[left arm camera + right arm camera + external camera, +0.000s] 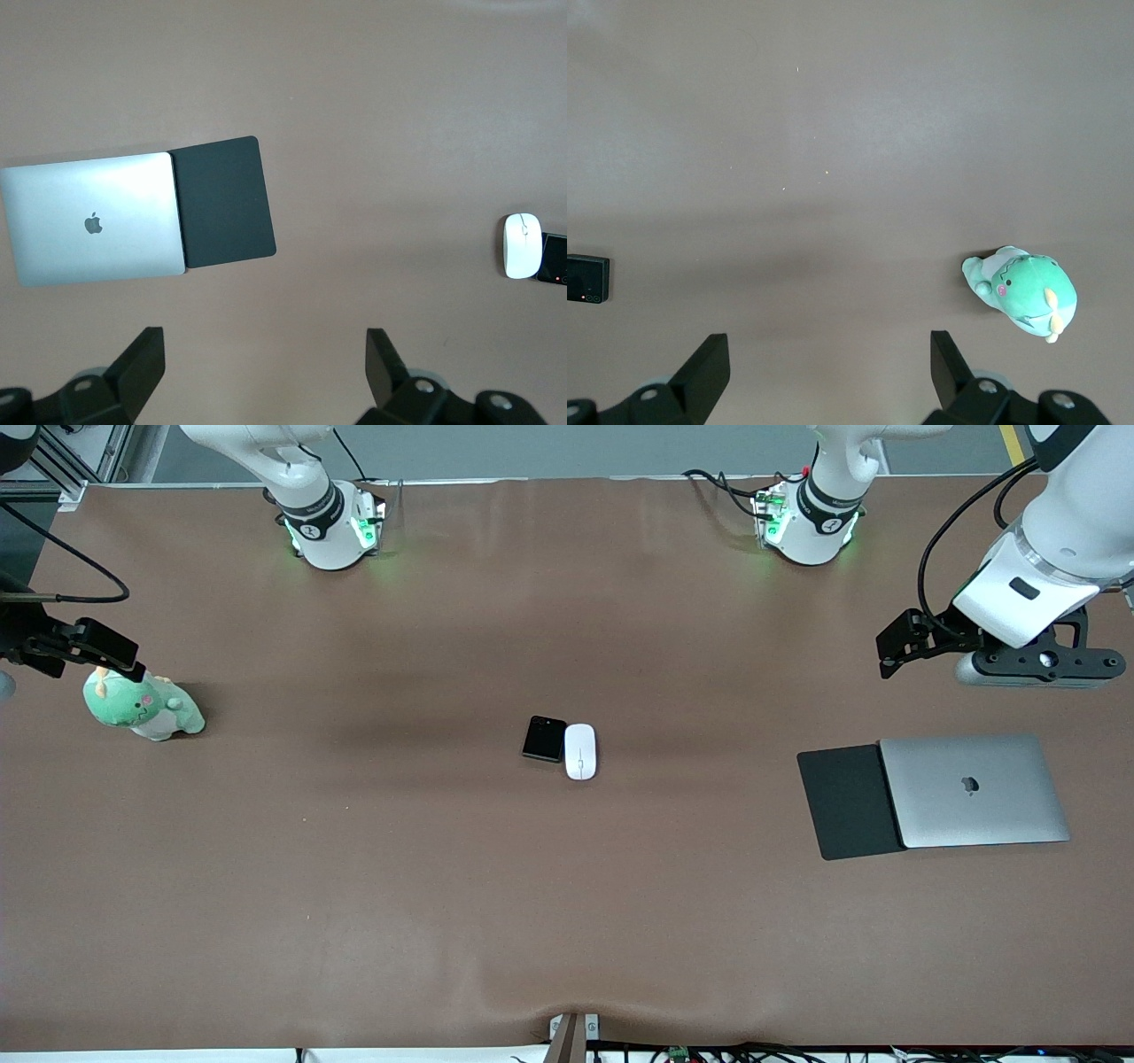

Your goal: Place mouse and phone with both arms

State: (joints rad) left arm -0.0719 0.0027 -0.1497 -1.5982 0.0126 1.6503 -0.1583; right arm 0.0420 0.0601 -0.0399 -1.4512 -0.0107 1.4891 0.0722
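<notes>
Nothing is yet grasped: the glossy white oval mouse (580, 751) and small glossy black phone (543, 739) lie touching at table centre (both untouched), while the left gripper (266, 367) and right gripper (830, 367) hover wide open, empty.

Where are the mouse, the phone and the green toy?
mouse (580, 751): front view, middle of its white top.
phone (543, 739): front view, middle of its black face.
green toy (142, 707): front view, on its body.
</notes>
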